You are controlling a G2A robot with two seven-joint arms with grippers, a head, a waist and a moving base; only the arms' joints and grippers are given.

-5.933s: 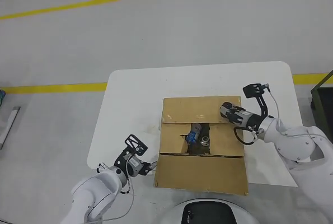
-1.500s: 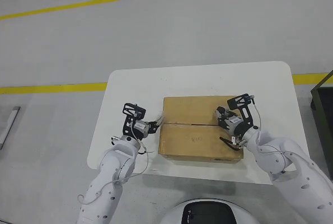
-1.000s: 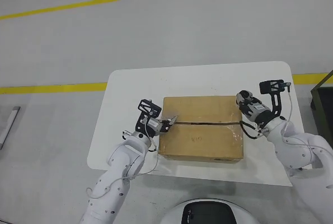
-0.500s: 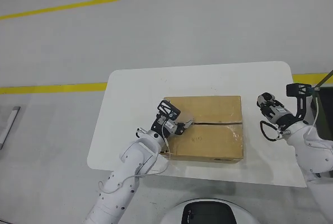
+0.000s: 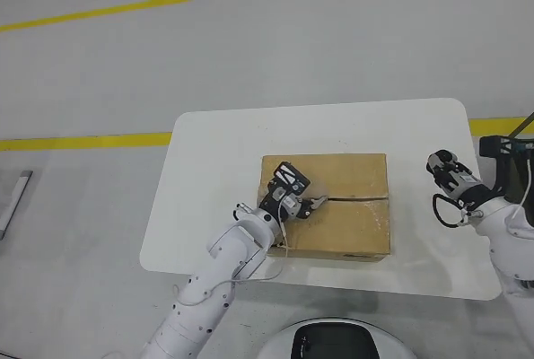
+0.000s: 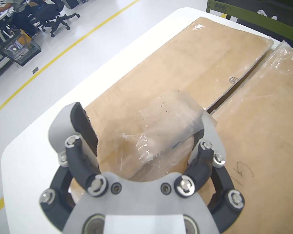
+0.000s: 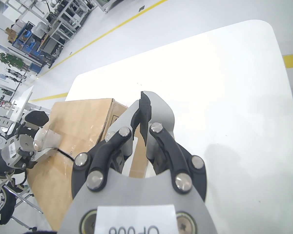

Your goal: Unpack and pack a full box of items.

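A white counter (image 5: 204, 153) stands on a pale grey floor crossed by a yellow line (image 5: 78, 141). A green rack (image 6: 246, 16) stands off the counter's right end. The cardboard box (image 5: 356, 229) lies near the counter's middle with its flaps closed. Its long axis and top seam (image 5: 361, 198) run left to right. The left gripper (image 5: 313, 203) hangs over the seam's left part, its fingers spread apart. A scrap of clear tape (image 6: 166, 122) clings to one of them. The right gripper (image 7: 143, 105) sits off the box's right end above bare counter, its fingers pressed together on nothing.
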